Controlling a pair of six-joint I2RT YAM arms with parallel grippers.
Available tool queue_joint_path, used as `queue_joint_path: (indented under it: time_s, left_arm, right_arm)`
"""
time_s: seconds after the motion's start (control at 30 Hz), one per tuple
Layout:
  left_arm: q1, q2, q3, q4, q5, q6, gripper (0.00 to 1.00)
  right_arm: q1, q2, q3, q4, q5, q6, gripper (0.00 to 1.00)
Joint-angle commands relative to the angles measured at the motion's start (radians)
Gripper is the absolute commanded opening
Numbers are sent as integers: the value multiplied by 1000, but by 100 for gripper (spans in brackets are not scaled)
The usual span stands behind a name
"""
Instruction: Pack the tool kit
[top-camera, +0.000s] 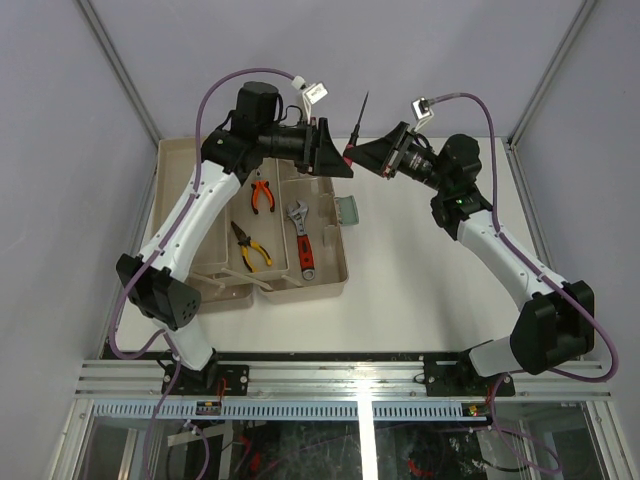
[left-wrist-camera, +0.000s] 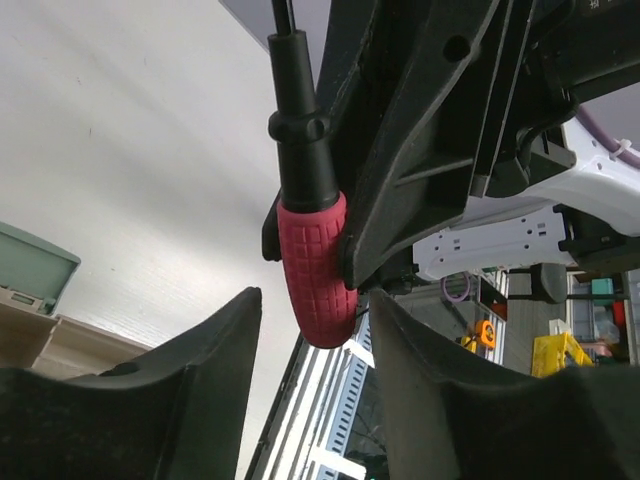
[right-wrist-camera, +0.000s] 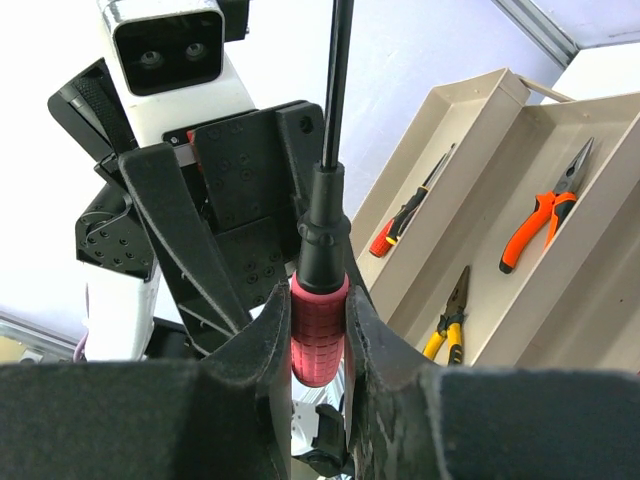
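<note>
Handover of screwdriver (right-wrist-camera: 320, 300), probably: squeezed tight by right gripper (right-wrist-camera: 320, 322), tucked inside partly open left gripper (left-wrist-camera: 312, 300). Next, close left, then put in toolbox (top-camera: 338, 282).

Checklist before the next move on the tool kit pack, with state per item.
1. Right tool shut on the screwdriver at its red handle: ok.
2. Left tool open, jaws partly apart: ok.
3. Handle deep enough between the left fingers to pinch: cannot tell.
4. Toolbox open, trays exposed: ok.
5. Orange pliers and wrench lying in the trays: ok.
</note>
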Motion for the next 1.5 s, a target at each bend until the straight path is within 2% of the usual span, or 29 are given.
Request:
queue_joint_path:
  time_s: [0.0, 0.17, 0.2, 0.33, 0.37, 0.43, 0.5, 0.6, 0.7, 0.8, 0.9, 0.97, 1.1, 1.23, 1.47]
  left_arm:
    - [-8, 3, -5, 96, 7, -36, 39]
    - [-8, 6, -3, 118, 7, -60, 5]
    - [-7, 7, -3, 119, 7, -59, 1]
    - [-7, 1, -5, 115, 11, -54, 0]
    - [-7, -3, -6, 109, 11, -49, 0]
    - [-7, -10, -8, 93, 9, -30, 0]
    - [-4, -24, -16, 73, -1, -2, 0]
    - [16, -60, -57, 68, -12, 15, 0]
    - [61, -96, -101, 69, -17, 15, 0]
    - [157, -139, -132, 51, -12, 20, 0]
    - [319, -173, -136, -46, -14, 88, 0]
    - [450, -189, -137, -132, -14, 155, 0]
    - [656, -192, -135, -339, -47, 335, 0]
    - [785, -203, -158, -480, -99, 447, 0]
    - [865, -214, -195, -597, -219, 552, 0]
  right_arm:
    - [8, -5, 56, 76, -14, 7, 0]
    - [8, -3, 42, 64, -21, -5, 0]
    - [8, -3, 41, 57, -23, -10, 0]
    - [10, -3, 37, 3, -33, -53, 0]
    - [10, -3, 37, -21, -31, -71, 6]
    - [9, -11, 37, -94, -1, -122, 32]
    - [9, -26, 28, -146, 30, -171, 52]
    - [8, -54, 17, -209, 87, -231, 65]
    - [9, -66, 28, -296, 140, -292, 66]
    - [7, -69, 69, -476, 224, -389, 67]
    - [5, -72, 98, -637, 306, -478, 68]
    - [4, -79, 92, -687, 332, -509, 68]
    - [0, -82, 59, -711, 342, -515, 68]
    - [1, -67, 52, -713, 336, -504, 68]
    - [0, -67, 54, -733, 332, -509, 68]
